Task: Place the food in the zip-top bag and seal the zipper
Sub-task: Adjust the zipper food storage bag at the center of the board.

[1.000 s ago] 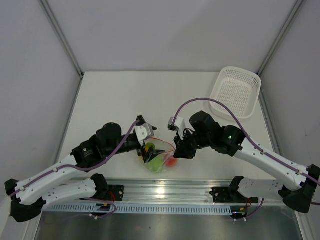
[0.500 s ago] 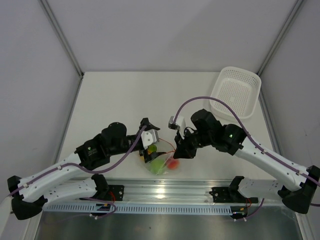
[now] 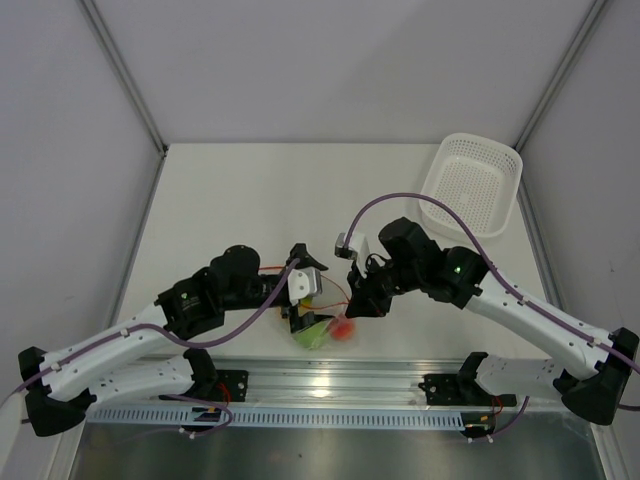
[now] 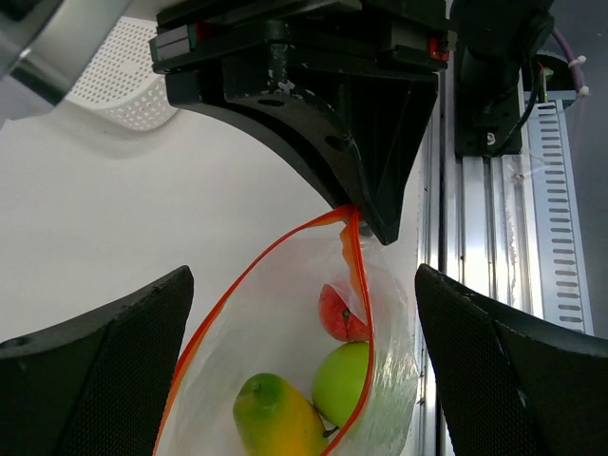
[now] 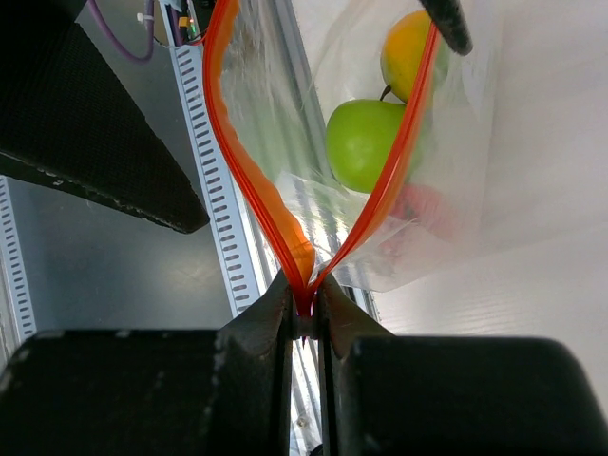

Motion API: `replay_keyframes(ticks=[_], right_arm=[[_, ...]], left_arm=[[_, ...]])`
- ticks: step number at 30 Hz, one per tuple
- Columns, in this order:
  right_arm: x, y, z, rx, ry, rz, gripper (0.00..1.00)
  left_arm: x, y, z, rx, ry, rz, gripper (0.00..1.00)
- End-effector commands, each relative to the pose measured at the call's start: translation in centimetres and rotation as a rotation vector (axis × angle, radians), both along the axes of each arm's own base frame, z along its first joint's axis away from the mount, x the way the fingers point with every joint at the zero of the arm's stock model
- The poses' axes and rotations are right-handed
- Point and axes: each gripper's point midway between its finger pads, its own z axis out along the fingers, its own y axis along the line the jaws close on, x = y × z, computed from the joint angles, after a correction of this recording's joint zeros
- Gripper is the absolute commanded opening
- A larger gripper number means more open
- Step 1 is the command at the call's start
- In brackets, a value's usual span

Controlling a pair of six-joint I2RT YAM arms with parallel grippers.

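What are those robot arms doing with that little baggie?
They are bagging toy fruit. The right end effector pinches one end of the zipper on the clear zip-top bag, whose mouth gapes open. The left end effector hangs wide open by that mouth, holding nothing. The lime-green ball, the yellow-orange piece and the small red one all lie inside. The zipper is not yet sealed.

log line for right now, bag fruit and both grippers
fruit: all three in bag | zipper: open, unsealed | right gripper: shut on zipper end | left gripper: open, either side of bag
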Motion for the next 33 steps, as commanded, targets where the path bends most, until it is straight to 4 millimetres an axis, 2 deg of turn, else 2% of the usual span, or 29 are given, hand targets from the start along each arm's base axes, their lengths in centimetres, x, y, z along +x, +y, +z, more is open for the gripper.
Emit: replay_keyframes(ticks=[1,3,5,9,16,21,23,25,28,29,33], right_arm=[[0.3,0.5,1.6,0.038,-0.029,0.012,0.00],[0.3,0.4,1.6,0.037,-0.029,0.012,0.00],[0.3,0.5,1.8,0.042,-0.030,0.014,0.00],[0.1,0.5,2.0,0.051,-0.027,0.021,0.00],[0.1,0.4,2.1,0.051,-0.030,0.020,0.00],[0.4,0.3,2.4,0.058,-0.048,0.000,0.00],[0.6,0.3,2.3,0.053,-0.051,-0.009,0.00],[0.8,0.3,2.2,0.050,-0.056,-0.020,0.00],[0.9,0.3,2.5,0.056,-0.062,-0.028,0.03],[1.0,0.3,2.5,0.057,-0.063,-0.033,0.04],[1.1,0.3,2.5,0.059,-0.068,-0.039,0.12]], left_arm=[[0.4,-0.3,1.9,-0.082,-0.014,0.041,0.99],[-0.1,-0.5,1.9,-0.091,0.001,0.013,0.99],[0.3,-0.7,1.5,-0.077,0.007,0.031,0.99],[1.2,-1.0,0.0,-0.023,0.014,0.064,0.99],[0.8,-1.4,-2.3,0.065,0.056,0.024,0.99],[1.3,-1.1,-3.2,0.089,0.117,0.087,0.98],[1.5,-0.9,-3.0,0.083,0.146,0.124,0.96],[1.4,-0.7,-3.1,0.093,0.175,0.142,0.91],[1.0,-0.5,-3.5,0.095,0.223,0.154,0.78],[0.9,-0.5,-3.7,0.099,0.239,0.158,0.69],[1.1,-0.1,-4.6,0.120,0.277,0.202,0.49]])
